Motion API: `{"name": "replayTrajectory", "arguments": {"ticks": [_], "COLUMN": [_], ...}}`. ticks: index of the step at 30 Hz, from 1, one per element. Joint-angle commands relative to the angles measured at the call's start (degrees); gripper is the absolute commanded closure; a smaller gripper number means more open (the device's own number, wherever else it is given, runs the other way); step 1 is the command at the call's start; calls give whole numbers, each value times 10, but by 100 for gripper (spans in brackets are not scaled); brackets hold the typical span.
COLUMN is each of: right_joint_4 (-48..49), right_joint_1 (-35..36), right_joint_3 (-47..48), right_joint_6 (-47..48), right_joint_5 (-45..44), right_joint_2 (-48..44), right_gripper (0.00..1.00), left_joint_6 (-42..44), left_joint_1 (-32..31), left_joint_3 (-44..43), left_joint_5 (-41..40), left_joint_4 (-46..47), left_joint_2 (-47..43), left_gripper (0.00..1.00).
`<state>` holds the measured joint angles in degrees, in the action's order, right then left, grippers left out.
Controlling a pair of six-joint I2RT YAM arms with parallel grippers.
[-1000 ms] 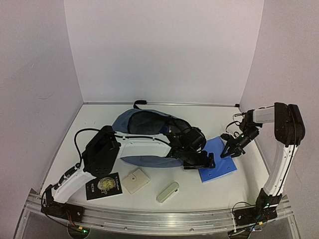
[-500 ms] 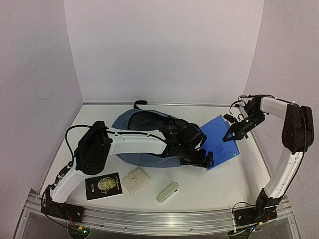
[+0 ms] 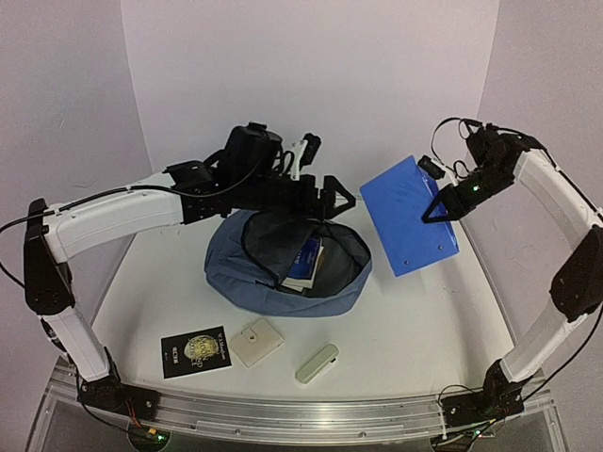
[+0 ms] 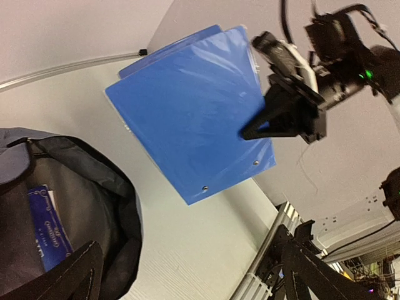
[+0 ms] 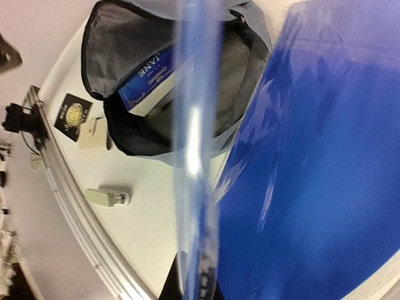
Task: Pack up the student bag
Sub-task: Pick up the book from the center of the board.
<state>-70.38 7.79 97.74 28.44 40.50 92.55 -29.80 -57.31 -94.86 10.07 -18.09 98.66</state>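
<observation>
Because the right claw [image 3: 435, 213] is clamped on the edge of the notebook [image 3: 407, 217], the blue cover hangs tilted in the air, off the table, just right of the bag [image 3: 236, 275]. That hold looks meant to lift it clear of the table. The left claw [image 3: 334, 200] hovers above the bag's far rim, jaws wide apart and empty, probably keeping clear. The bag sits mid-table, slate-blue, soft and slumped. Its mouth gapes upward, showing dark lining and a blue-and-white book [image 3: 306, 264] already inside. Nearer the arms lie a black booklet [image 3: 196, 351], a white square [image 3: 256, 342] and a pale case [image 3: 317, 363].
</observation>
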Motion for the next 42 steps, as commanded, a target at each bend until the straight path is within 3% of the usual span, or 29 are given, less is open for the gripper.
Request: {"name": "replayTrajectory", "arguments": {"ticks": [1,8,16,27,34,42], "right_joint_4": [135,324,569,894,1025,1132], "right_joint_1": [94,211,268,333,358,377], "right_joint_3": [-15,-95,-171,-347,-396,-466], "right_joint_6": [43,194,354,585,670,749], "right_joint_5": [-216,-518,-691,-712,-687,-655], "right_joint_2": [-90,-132,-136,-175,-181,-182], "right_gripper": [100,100,100,100,100,100], "left_joint_6": [2,-91,-169,-300,-405,-435], "left_joint_1": [13,57,69,100,109,109], "left_joint_3": [47,143,200,222,232,243], "left_joint_5": [-15,6,9,54,110,149], "left_joint_4": [30,155,259,399,498,584], "left_joint_2": [-41,-94,-107,-92,-35,-1], "left_gripper": [0,0,0,0,1,10]}}
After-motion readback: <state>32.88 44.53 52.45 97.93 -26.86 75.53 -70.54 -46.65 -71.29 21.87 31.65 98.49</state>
